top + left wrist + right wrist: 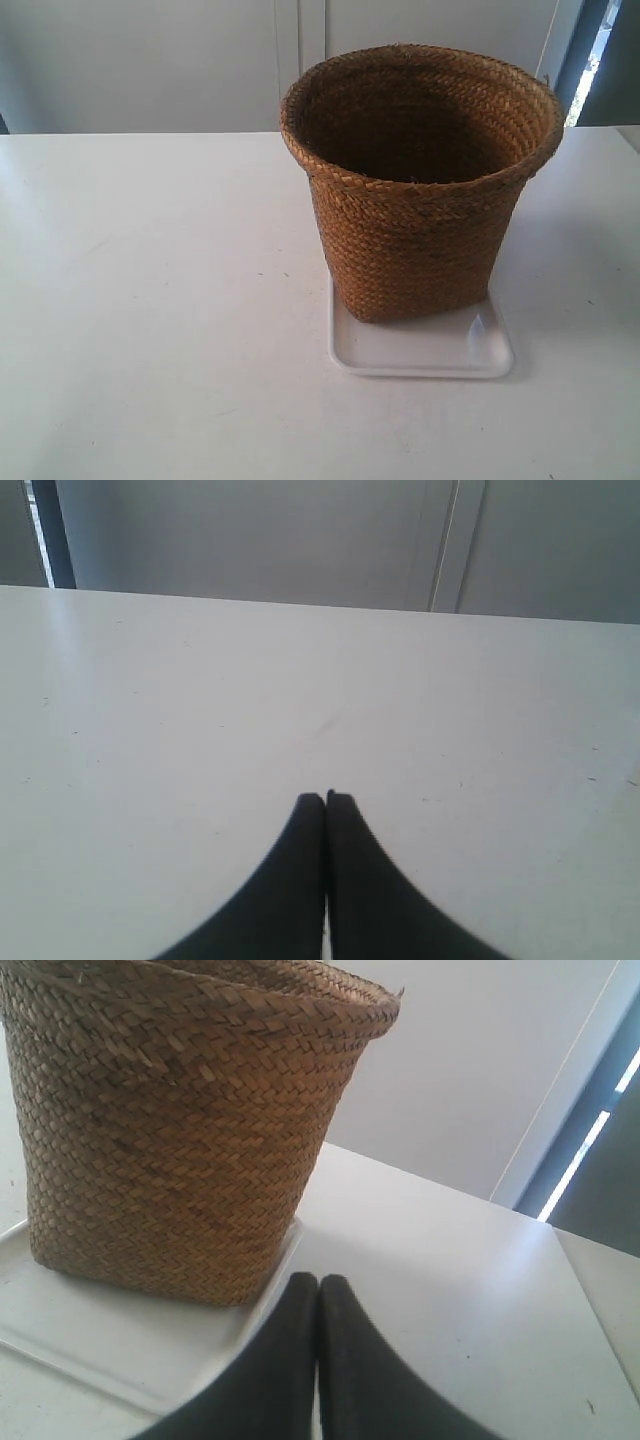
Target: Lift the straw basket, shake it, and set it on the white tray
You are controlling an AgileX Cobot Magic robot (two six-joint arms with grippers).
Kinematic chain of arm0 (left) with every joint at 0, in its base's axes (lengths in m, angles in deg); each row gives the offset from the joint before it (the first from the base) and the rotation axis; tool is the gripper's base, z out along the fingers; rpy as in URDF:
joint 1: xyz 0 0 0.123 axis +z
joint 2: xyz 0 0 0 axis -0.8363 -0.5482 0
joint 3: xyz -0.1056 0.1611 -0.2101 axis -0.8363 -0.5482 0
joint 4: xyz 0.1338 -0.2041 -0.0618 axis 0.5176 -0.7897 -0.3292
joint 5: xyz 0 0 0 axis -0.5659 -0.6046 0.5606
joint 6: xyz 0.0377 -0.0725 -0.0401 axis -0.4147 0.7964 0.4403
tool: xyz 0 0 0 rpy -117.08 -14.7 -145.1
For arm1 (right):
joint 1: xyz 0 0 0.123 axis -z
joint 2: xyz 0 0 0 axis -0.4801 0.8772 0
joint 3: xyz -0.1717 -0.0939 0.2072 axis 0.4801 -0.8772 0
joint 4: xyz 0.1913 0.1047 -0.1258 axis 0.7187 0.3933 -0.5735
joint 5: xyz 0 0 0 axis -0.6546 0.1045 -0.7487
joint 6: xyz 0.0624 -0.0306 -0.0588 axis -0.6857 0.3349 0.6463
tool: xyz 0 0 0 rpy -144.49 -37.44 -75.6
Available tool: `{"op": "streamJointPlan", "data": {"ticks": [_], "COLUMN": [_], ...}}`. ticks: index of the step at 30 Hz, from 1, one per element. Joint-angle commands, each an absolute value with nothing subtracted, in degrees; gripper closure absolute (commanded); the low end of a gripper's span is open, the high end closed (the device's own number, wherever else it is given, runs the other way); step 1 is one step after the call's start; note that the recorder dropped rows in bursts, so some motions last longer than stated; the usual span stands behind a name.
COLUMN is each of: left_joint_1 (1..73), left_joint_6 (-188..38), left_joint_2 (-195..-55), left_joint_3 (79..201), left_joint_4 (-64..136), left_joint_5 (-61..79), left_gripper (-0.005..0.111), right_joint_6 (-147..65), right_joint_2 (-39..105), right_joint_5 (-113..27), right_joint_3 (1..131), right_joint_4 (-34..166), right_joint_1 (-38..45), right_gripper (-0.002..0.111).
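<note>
The brown braided straw basket stands upright on the white tray, toward the tray's far end. Neither arm shows in the exterior view. In the right wrist view the straw basket rests on the white tray, and my right gripper is shut and empty, close to the tray's edge, a short way off the basket's base. My left gripper is shut with nothing in it, above bare white table; neither basket nor tray shows there.
The white table ends at a far edge before a pale wall. A dark window strip stands at the back. In the right wrist view the table's edge runs beside a dark gap.
</note>
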State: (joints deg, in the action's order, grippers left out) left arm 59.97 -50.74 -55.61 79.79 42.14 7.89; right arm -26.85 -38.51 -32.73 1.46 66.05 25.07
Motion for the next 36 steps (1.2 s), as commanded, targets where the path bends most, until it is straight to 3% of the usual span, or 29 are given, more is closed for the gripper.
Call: {"op": "streamJointPlan", "data": {"ticks": [1,23,28,36], "left_joint_1": [60.03,60.03,60.03,60.03], "left_joint_6": [-48.93,-48.94,-48.94,-48.94], "left_joint_2": [-55.27,-55.27,-55.27,-55.27], "left_joint_3": [79.49,79.49,79.49,79.49], "left_joint_4": [42.02,42.02,42.02,42.02], "left_joint_5": [7.71,7.61,7.61,7.61], "left_gripper": [0.106,0.106,0.106,0.106], "right_joint_6": [-26.47,-26.47,-26.46,-26.46], "right_joint_2": [-38.86,-38.86,-38.86,-38.86], "right_joint_5": [-33.14,-33.14,-33.14,-33.14], "right_joint_3": [1.13,1.13,1.13,1.13], "right_joint_4": [66.05,66.05,64.94,65.16], "right_joint_1": [25.43,25.43,30.70,31.01], "right_gripper": [0.108,0.108,0.108,0.108]}}
